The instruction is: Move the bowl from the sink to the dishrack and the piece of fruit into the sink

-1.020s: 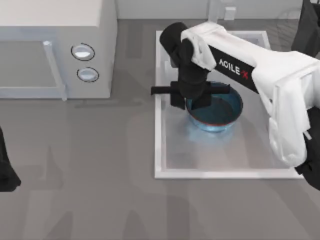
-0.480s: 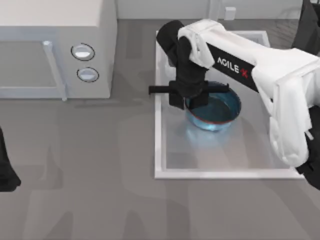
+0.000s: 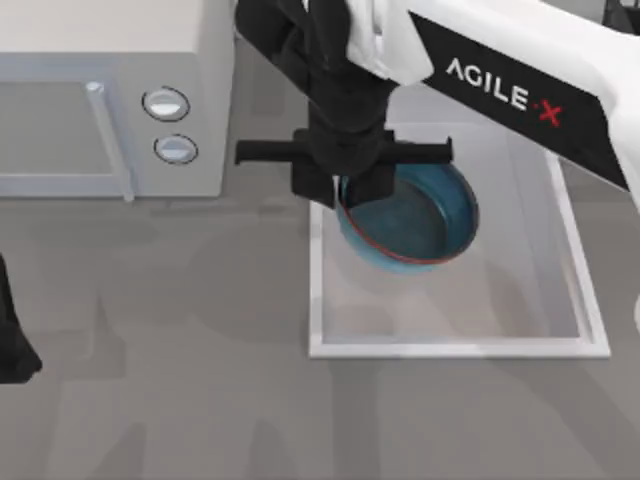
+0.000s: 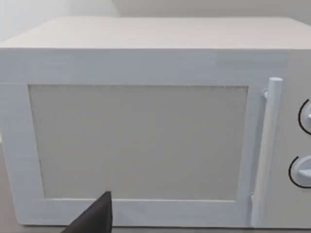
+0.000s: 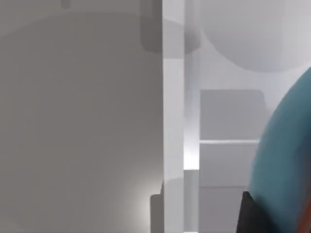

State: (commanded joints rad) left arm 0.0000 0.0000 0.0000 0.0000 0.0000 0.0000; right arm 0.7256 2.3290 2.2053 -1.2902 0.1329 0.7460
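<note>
The glossy blue bowl (image 3: 415, 215) with its thin reddish rim hangs tilted above the white sink (image 3: 450, 349), over the basin's left half. My right gripper (image 3: 352, 195) is shut on the bowl's left rim, with the arm reaching in from the upper right. In the right wrist view the bowl's blue wall (image 5: 286, 165) sits beside a dark finger (image 5: 251, 213), and the sink rim (image 5: 173, 121) runs upright to the left. The piece of fruit and the dishrack are out of view. My left arm (image 3: 10, 340) stays parked at the table's left edge.
A white microwave (image 3: 100, 100) with two round knobs (image 3: 166, 103) stands at the back left, just left of the right gripper. Its door and handle (image 4: 269, 145) face the left wrist camera. Bare grey tabletop lies in front of the sink and microwave.
The right gripper has lifted the bowl out of the sink basin, rising towards the camera and shifting slightly left. The left arm has not moved.
</note>
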